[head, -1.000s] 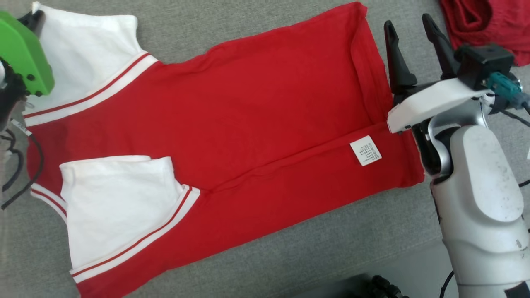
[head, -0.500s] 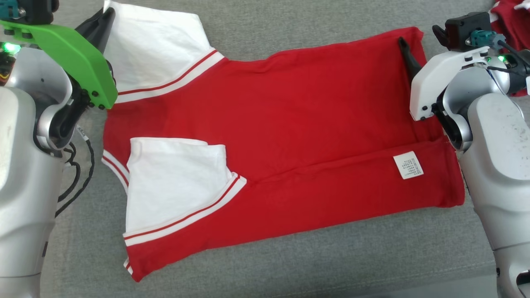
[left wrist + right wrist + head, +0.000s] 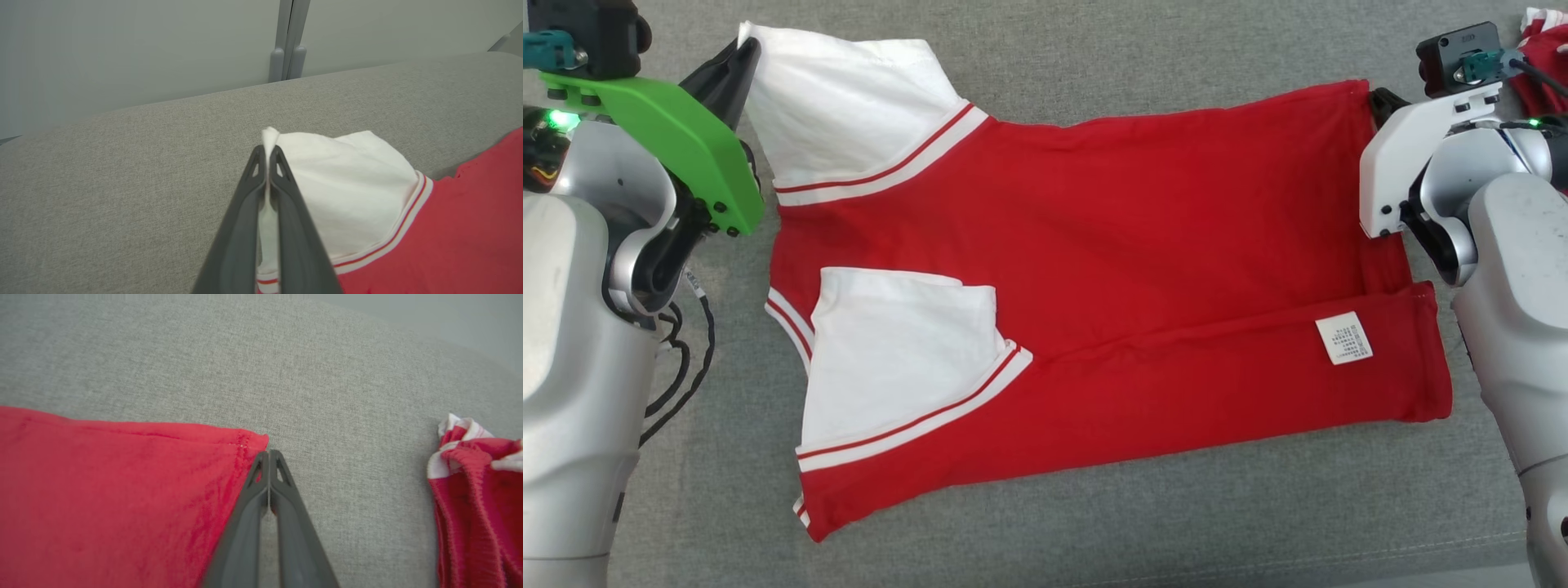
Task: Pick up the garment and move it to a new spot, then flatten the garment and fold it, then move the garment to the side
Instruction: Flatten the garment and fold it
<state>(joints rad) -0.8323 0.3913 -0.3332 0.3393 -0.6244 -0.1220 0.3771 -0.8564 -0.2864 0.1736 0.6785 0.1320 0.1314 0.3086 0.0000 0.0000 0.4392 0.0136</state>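
Note:
The garment [image 3: 1135,245] is a red shirt with white sleeves, lying flat on the grey cushion with its near side folded over, so a white label [image 3: 1343,337] shows. My left gripper [image 3: 737,61] is at the far left, shut on the edge of the far white sleeve [image 3: 347,183]. White cloth stands pinched between that left gripper's [image 3: 269,151] fingers. My right gripper [image 3: 1380,102] is at the hem's far corner. In the right wrist view the right gripper [image 3: 269,453] is shut, the red hem [image 3: 122,490] lies against its left finger, and no cloth shows between the fingers.
Another bunched red and white garment [image 3: 1543,65] lies at the far right, a short way from my right gripper [image 3: 474,490]. The grey cushion [image 3: 1094,506] runs wide in front of the shirt. A pale wall [image 3: 122,49] stands behind its far edge.
The head camera has shifted, so the whole picture moved. My right gripper, open a second ago beside the hem, has shut at the hem's far corner. The left still grips the sleeve.

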